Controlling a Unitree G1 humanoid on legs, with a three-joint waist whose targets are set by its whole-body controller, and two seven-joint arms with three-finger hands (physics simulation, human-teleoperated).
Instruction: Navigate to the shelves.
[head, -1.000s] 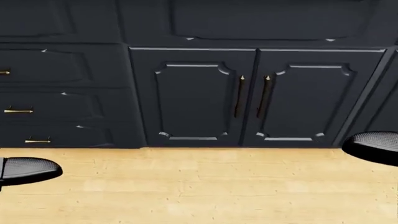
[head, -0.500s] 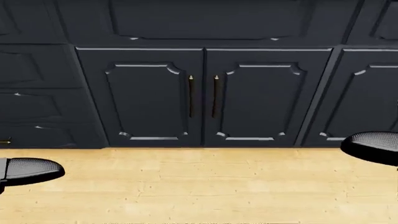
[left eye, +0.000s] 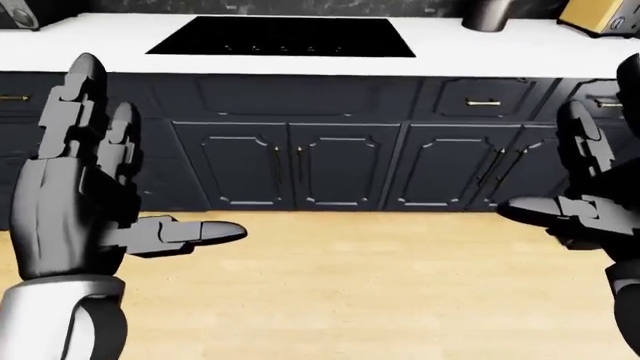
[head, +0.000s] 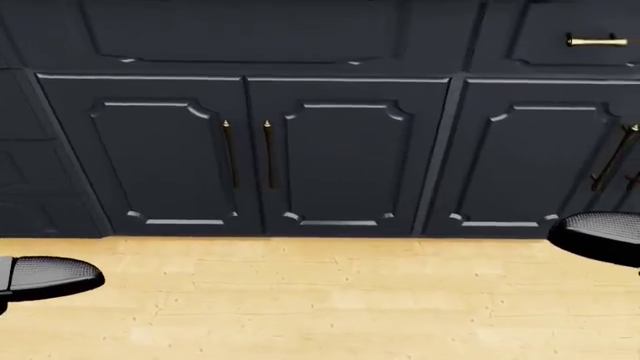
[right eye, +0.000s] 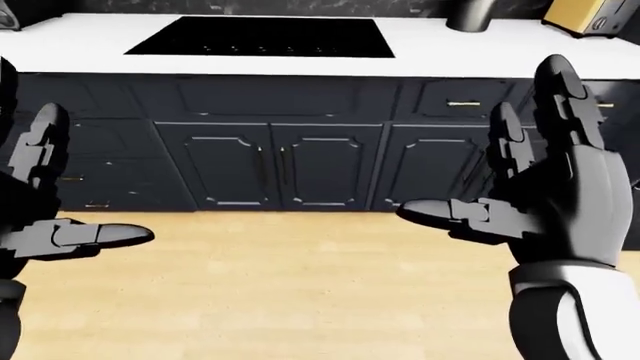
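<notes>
Left hand (left eye: 75, 217), right hand (right eye: 560, 195): fingers spread, empty | dark cabinets (head: 250, 150) | wood floor (head: 320, 300)

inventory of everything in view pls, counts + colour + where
Cooktop: 1, black, set in the countertop, top centre of left-eye view.
Countertop: 1, white, across the top.
Cabinet doors: several, dark navy, brass handles, below the countertop.
Drawer: dark navy, brass pull, upper right; more at the left edge.
Dark container: 1, grey-black, top right on the countertop, cut off.
Yellowish appliance: 1, top right corner, cut off.
Floor: light wood.
Shelves: none in view.
Left hand: dark grey, open, empty.
Right hand: dark grey, open, empty.
</notes>
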